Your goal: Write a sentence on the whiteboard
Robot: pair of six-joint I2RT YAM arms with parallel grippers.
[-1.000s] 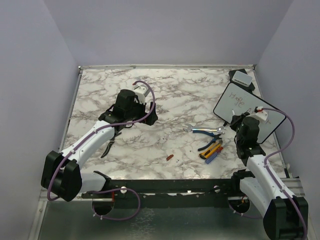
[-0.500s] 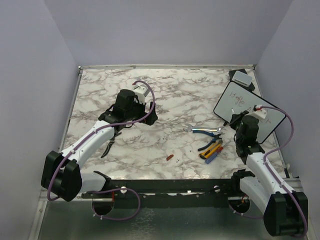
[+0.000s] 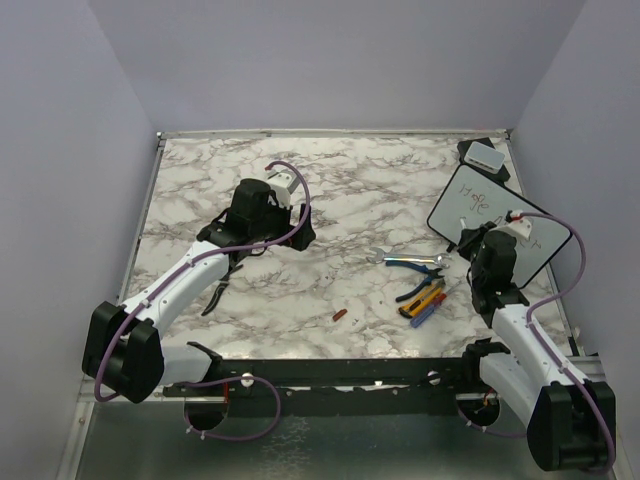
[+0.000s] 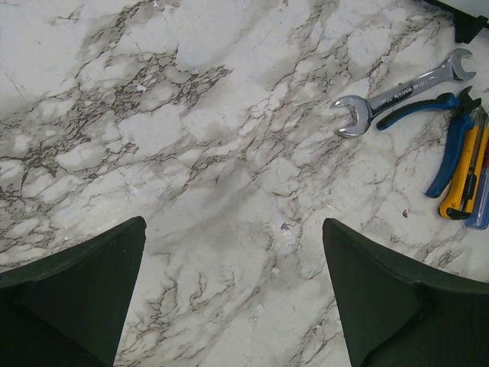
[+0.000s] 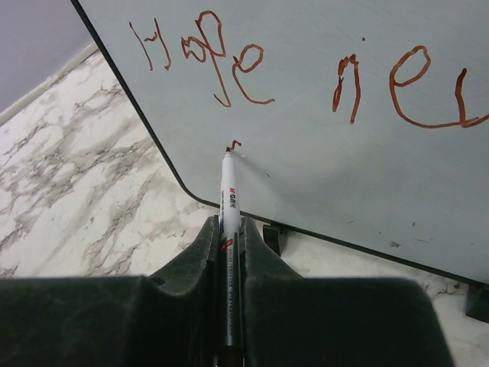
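Note:
The whiteboard (image 3: pixel 490 215) stands tilted at the right of the table, black-framed, with red handwriting; it fills the right wrist view (image 5: pixel 321 115). My right gripper (image 5: pixel 229 229) is shut on a white marker (image 5: pixel 230 199), whose tip touches the board near its lower left corner beside a small fresh red mark. In the top view the right gripper (image 3: pixel 478 243) sits at the board's near edge. My left gripper (image 4: pixel 233 298) is open and empty above bare marble, at the table's left-middle (image 3: pixel 300 232).
A wrench (image 3: pixel 403 259), blue-handled pliers (image 3: pixel 420 270), a yellow cutter and a screwdriver lie left of the board. A small red cap (image 3: pixel 339 315) lies near the front. A grey-white block (image 3: pixel 487 155) sits at the back right corner. Black pliers (image 3: pixel 220 290) lie under the left arm.
My right gripper has shifted slightly along the board's lower edge with the marker. The left arm has not moved.

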